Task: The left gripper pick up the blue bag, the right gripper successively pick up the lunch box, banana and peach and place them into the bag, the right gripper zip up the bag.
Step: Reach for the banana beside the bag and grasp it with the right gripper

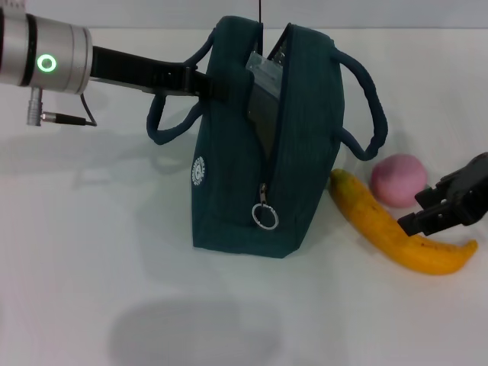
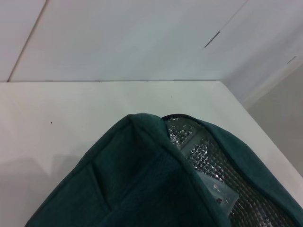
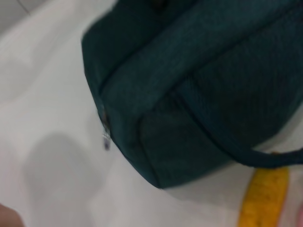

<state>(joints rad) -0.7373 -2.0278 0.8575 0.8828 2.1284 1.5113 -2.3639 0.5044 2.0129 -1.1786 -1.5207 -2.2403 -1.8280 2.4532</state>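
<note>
White table (image 1: 91,252), left gripper (image 1: 204,85) clamping upright blue bag (image 1: 305,175) (unzipped), right gripper (image 1: 427,217) spread over banana (image 1: 381,229), peach (image 1: 398,179) beside.

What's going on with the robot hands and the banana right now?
Left hand holding blue bag open by its rim. Right hand just over banana, not gripping yet. Peach waiting behind banana. Nothing blocking.

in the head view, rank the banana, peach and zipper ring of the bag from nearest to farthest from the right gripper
1. banana: directly under the right gripper, lying on the table beside the bag.
2. peach: just behind the banana, toward the robot's left of the gripper.
3. zipper ring: farthest, hanging on the near end of the blue bag, well across toward the robot's left.
</note>
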